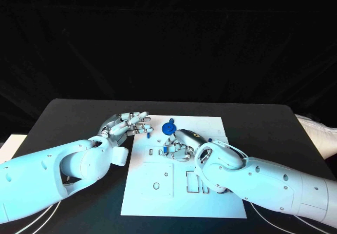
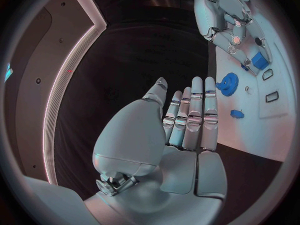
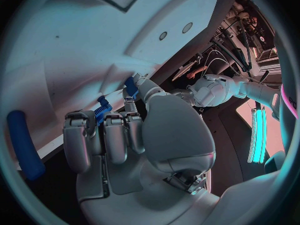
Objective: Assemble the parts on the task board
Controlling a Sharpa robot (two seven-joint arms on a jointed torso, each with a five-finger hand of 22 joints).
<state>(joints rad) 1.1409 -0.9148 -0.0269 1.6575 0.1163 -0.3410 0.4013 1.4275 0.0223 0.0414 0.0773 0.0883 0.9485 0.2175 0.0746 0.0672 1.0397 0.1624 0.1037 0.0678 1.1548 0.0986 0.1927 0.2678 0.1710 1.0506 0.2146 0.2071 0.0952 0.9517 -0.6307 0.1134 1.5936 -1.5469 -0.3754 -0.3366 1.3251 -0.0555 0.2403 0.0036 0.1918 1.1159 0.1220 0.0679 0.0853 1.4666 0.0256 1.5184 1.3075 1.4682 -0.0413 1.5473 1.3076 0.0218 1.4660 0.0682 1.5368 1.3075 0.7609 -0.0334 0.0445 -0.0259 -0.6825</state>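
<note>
Nearest the head camera, two white arms reaching in over a black table [image 1: 77, 109], one from each side, both hands over the far half of the white board [image 1: 211, 195].

Right hand [image 1: 181, 146] well above the board, fingers curled down, pinching a small blue piece [image 3: 132, 85] between thumb and a fingertip; seen from the left wrist as a blue block [image 2: 259, 61] held at the fingertips. Second blue piece [image 3: 103, 108] under the curled fingers [image 3: 115, 135], touching or nearly touching the board; cannot tell which.

Left hand [image 1: 126, 126] at the board's left edge, near the far left corner, fingers straight and close together, thumb apart, holding nothing; from its own wrist, same flat hand [image 2: 187, 125] over bare black table, fingertips just short of the board's edge.

Blue gear [image 1: 169, 128] flat on the board between the two hands, just beyond the right hand's fingers. Small blue peg [image 2: 237, 113] on the board near the left fingertips, apart from the gear. Long blue bar [image 3: 22, 145] lying by the board's edge in the right wrist view.

Near half of the board bare apart from shallow cut-out slots [image 1: 160, 185], partly covered by the right forearm. Black table open on all sides, black curtain behind.
</note>
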